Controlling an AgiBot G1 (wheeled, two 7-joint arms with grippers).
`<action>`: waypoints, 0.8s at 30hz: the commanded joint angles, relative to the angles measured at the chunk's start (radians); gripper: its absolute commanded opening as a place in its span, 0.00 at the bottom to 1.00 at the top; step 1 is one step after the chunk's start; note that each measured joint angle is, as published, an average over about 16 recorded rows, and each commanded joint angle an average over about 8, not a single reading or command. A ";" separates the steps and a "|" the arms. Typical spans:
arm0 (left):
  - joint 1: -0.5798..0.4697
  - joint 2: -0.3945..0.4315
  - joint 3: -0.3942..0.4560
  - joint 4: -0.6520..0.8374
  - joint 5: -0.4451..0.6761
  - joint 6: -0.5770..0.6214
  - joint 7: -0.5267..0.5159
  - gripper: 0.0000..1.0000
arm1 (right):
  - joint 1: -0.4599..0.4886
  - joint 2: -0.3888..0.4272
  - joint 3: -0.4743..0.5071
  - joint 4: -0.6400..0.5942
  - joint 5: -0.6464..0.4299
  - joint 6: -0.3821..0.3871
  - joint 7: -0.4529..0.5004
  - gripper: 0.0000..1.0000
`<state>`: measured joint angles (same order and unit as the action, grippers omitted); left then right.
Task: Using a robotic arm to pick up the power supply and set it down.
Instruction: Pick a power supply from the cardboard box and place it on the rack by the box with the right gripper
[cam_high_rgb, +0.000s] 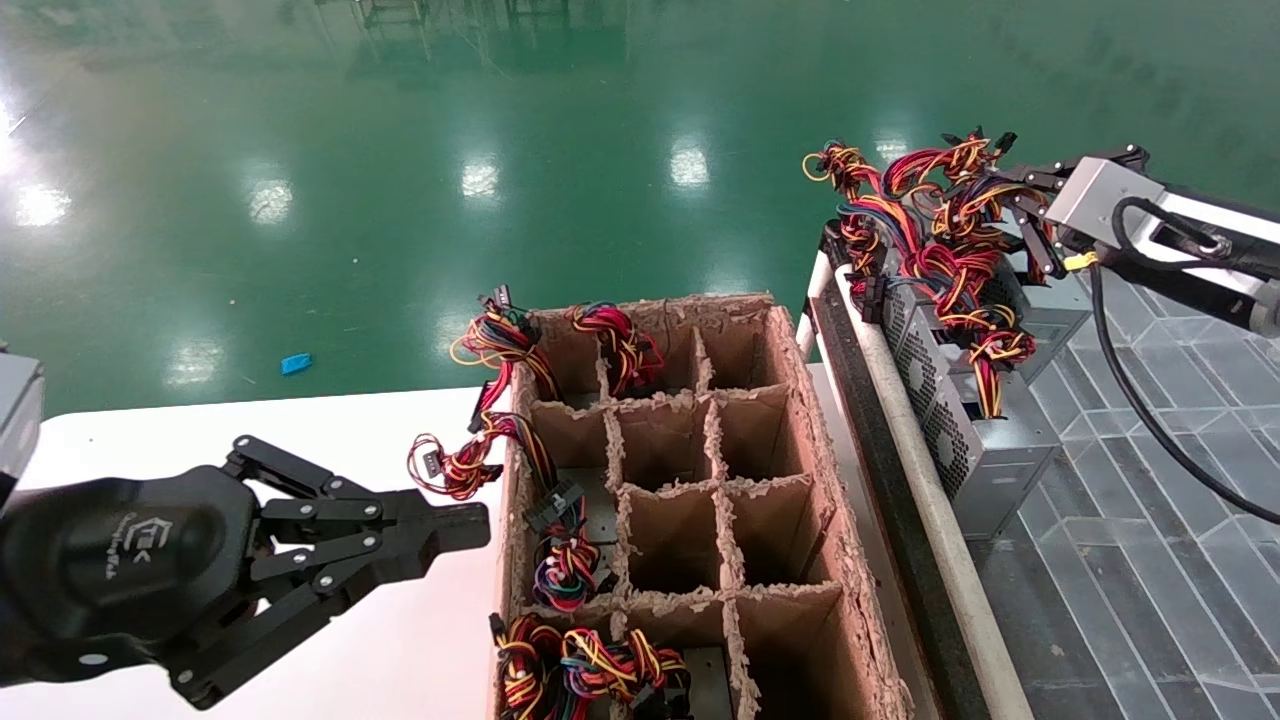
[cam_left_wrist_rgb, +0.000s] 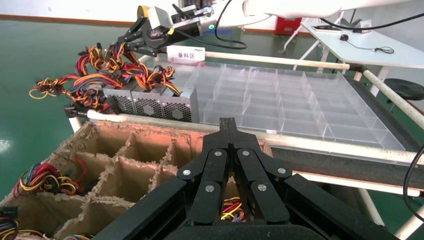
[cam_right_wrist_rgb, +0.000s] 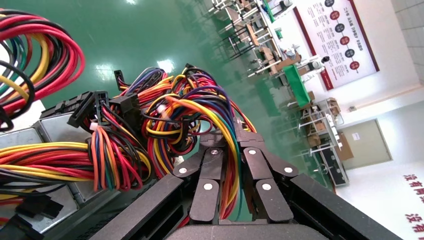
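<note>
My right gripper (cam_high_rgb: 1012, 205) is shut on a bunch of red, yellow and orange wires (cam_high_rgb: 945, 235) of a power supply (cam_high_rgb: 965, 425). In the right wrist view the wires (cam_right_wrist_rgb: 220, 150) run between the fingers of that gripper (cam_right_wrist_rgb: 227, 135), beside a grey box (cam_right_wrist_rgb: 55, 127). Three silver honeycomb-faced power supplies (cam_left_wrist_rgb: 150, 104) stand in a row on the clear tray's near end, below the right gripper (cam_left_wrist_rgb: 132, 42). I cannot tell which box the held wires belong to. My left gripper (cam_high_rgb: 470, 525) hangs shut and empty over the white table, its tip (cam_left_wrist_rgb: 228, 122) just left of the cardboard box.
A brown cardboard box (cam_high_rgb: 790, 400) with dividers stands in the middle, with wire bundles (cam_high_rgb: 565, 570) in some cells. A rail (cam_high_rgb: 925, 500) separates it from the clear divided tray (cam_left_wrist_rgb: 280, 100). The white table (cam_high_rgb: 330, 430) lies to the left.
</note>
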<state>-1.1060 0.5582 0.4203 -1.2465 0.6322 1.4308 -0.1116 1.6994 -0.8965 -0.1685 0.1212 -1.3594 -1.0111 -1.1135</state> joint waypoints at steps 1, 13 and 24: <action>0.000 0.000 0.000 0.000 0.000 0.000 0.000 0.00 | 0.003 0.000 0.000 -0.004 0.000 -0.003 0.002 1.00; 0.000 0.000 0.000 0.000 0.000 0.000 0.000 0.00 | 0.035 0.015 -0.031 -0.009 -0.044 -0.020 0.029 1.00; 0.000 0.000 0.000 0.000 0.000 0.000 0.000 0.00 | 0.054 0.059 -0.062 0.023 -0.088 -0.070 0.072 1.00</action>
<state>-1.1060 0.5582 0.4204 -1.2465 0.6322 1.4308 -0.1116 1.7501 -0.8364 -0.2294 0.1532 -1.4447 -1.0847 -1.0387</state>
